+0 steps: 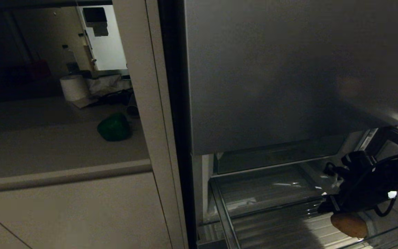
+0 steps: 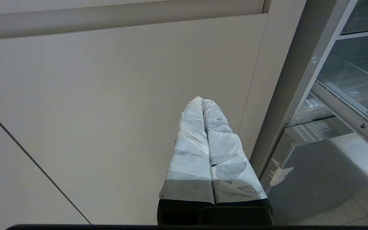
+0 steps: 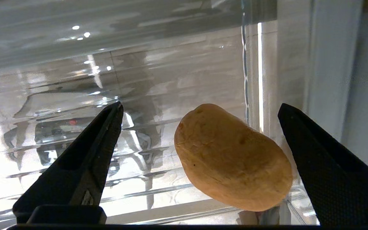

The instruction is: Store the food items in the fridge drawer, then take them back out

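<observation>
Right gripper (image 3: 200,166) released, jaws wide, potato (image 3: 232,158) lying free between them in the fridge drawer (image 1: 225,214); pepper (image 1: 114,127) awaits on table (image 1: 47,152).

The right arm reaches in low from the right, its claw (image 3: 200,110) pointing down with black fingers spread wide. The left claw (image 2: 203,102) is parked, fingers pressed together.

The potato (image 3: 232,158) lies in the fridge drawer (image 1: 225,214), at its right end near the side wall. The right gripper (image 3: 200,118) hangs over the drawer just above the potato, one finger to each side of it. The pepper (image 1: 114,127) sits on the counter (image 1: 47,152) left of the fridge, with a paper roll (image 1: 74,87) behind it. The left gripper (image 2: 203,102) is before the cabinet front (image 2: 107,111) below that counter.
</observation>
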`<state>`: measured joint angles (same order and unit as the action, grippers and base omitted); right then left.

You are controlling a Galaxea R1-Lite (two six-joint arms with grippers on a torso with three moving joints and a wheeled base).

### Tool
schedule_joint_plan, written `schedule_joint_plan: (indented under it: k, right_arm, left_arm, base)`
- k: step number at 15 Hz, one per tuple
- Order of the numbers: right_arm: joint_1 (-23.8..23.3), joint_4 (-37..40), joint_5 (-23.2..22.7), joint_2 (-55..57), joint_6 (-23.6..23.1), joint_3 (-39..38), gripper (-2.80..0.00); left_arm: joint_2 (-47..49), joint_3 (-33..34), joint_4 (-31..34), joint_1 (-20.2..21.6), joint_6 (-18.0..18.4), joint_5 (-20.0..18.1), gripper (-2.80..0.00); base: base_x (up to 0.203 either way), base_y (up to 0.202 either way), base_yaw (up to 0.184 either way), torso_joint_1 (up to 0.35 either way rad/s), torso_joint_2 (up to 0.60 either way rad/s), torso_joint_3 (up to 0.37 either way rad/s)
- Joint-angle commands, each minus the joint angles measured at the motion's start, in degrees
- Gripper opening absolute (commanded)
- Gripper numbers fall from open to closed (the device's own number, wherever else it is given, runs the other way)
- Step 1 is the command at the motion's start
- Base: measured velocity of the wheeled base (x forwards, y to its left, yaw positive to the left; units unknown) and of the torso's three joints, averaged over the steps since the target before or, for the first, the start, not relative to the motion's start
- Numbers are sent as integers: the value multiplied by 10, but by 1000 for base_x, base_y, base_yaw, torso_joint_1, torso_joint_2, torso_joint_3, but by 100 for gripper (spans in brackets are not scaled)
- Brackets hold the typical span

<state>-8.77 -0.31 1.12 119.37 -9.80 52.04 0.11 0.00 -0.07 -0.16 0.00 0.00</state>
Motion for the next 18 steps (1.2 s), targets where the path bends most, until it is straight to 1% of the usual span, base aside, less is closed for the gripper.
schedule_joint_plan:
  k: [1,3,5,7,9,10,15,18]
  right_arm:
    - [0,0,0,4,0,-4,0]
    - [0,1,8,3,0,-8,0]
    - [0,1,30,2,-1,-11,0]
    - [0,15,39,-1,-2,-9,0]
    - [1,27,67,0,-5,-9,0]
    - [1,29,78,0,-13,-11,0]
    - [6,29,81,8,-15,-16,0]
    - [18,29,79,15,-15,-18,0]
  left_arm:
    - [1,0,0,0,0,0,-280]
    - [1,0,0,0,0,0,-280]
    - [1,0,0,0,0,0,-280]
    - [1,0,0,0,0,0,-280]
    - [1,0,0,0,0,0,-280]
    - [1,0,0,0,0,0,-280]
    - [1,0,0,0,0,0,-280]
    - [1,0,0,0,0,0,-280]
  base:
    - [0,0,0,0,0,0]
    - [0,0,0,0,0,0]
    - [0,0,0,0,0,0]
    - [0,0,0,0,0,0]
    - [0,0,0,0,0,0]
    - [0,0,0,0,0,0]
    - [0,0,0,0,0,0]
    - [0,0,0,0,0,0]
